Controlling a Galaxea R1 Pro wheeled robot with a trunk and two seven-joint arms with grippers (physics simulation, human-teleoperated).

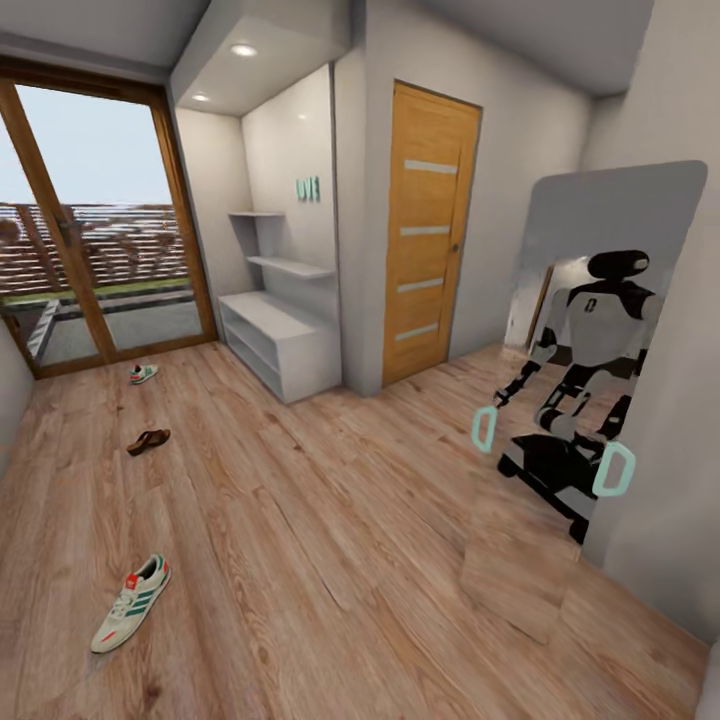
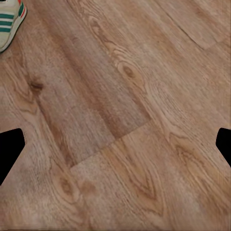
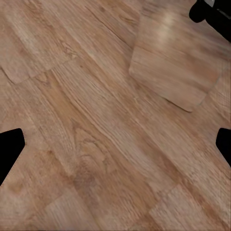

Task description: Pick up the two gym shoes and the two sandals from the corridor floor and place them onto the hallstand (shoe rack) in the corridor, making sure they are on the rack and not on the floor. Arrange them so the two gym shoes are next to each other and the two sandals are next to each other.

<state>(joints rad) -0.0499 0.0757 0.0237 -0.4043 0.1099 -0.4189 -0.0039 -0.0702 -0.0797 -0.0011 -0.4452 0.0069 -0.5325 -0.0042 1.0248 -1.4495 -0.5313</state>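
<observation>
On the wood-plank corridor floor (image 1: pixel 330 540), one white gym shoe (image 1: pixel 130 603) with green stripes lies near me at the left. Its heel end is at the frame corner in the left wrist view, gym shoe (image 2: pixel 9 21). The second gym shoe (image 1: pixel 143 374) lies far off by the glass door. A dark brown sandal (image 1: pixel 148 440) lies between them; the other sandal is out of view. The pale hallstand (image 1: pixel 285 350) stands in the alcove under teal letters (image 1: pixel 308 188). My left gripper (image 2: pixel 115 147) and right gripper (image 3: pixel 115 147) hang open over bare floor.
A tall mirror (image 1: pixel 640 230) leans on the right wall and reflects my body; its lower edge, mirror (image 3: pixel 175 67), is close to my right gripper. A wooden door (image 1: pixel 430 230) is beyond the hallstand. A glass balcony door (image 1: pixel 90 230) closes the far left.
</observation>
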